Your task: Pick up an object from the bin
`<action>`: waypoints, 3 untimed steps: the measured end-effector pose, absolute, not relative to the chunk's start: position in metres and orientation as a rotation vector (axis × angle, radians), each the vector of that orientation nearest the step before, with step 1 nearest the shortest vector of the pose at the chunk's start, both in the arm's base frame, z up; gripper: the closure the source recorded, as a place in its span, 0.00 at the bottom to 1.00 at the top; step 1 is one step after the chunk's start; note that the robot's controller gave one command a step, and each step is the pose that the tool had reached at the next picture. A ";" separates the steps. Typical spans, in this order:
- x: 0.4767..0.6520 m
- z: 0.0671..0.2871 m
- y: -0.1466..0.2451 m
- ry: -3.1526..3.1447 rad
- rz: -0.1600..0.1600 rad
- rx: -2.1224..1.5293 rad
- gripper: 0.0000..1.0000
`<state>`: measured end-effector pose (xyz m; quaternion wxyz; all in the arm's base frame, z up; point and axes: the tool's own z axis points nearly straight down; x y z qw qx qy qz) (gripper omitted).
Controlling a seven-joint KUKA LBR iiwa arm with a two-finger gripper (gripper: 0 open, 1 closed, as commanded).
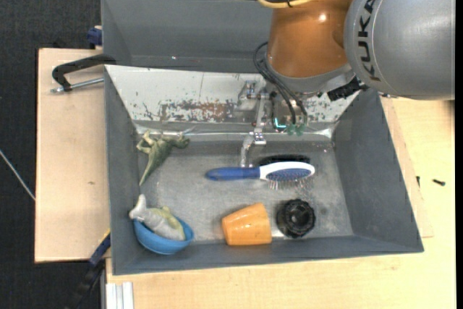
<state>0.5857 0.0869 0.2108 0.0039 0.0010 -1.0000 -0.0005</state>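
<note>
End effector (252, 143) low over the far middle of the grey metal bin (365, 181), below the orange wrist cover (307, 25), close to the far wall. Opening width impossible to tell; nothing visibly held. Just on the near side of it, almost touching its tip: a brush (262, 173) with a blue handle and white oval head, lying flat across the bin floor, handle to the left, bristled head to the right. Nearer still, along the near wall: an orange cup (247, 225) on its side, and just right of it a black round knob-like thing (296, 217), the two close together. In the near left corner, a blue bowl (163, 238) with a pale grey toy fish (154, 218) resting in it. Farther along the left wall, well apart from the end effector, a green toy dinosaur (158, 147).
</note>
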 end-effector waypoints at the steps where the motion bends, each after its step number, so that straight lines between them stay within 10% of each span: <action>1: 0.573 0.084 0.012 -3.130 0.002 0.143 0.00; 2: 0.576 0.088 0.016 -3.138 -0.002 0.147 1.00; 3: 0.561 0.201 0.032 -3.153 -0.003 0.108 1.00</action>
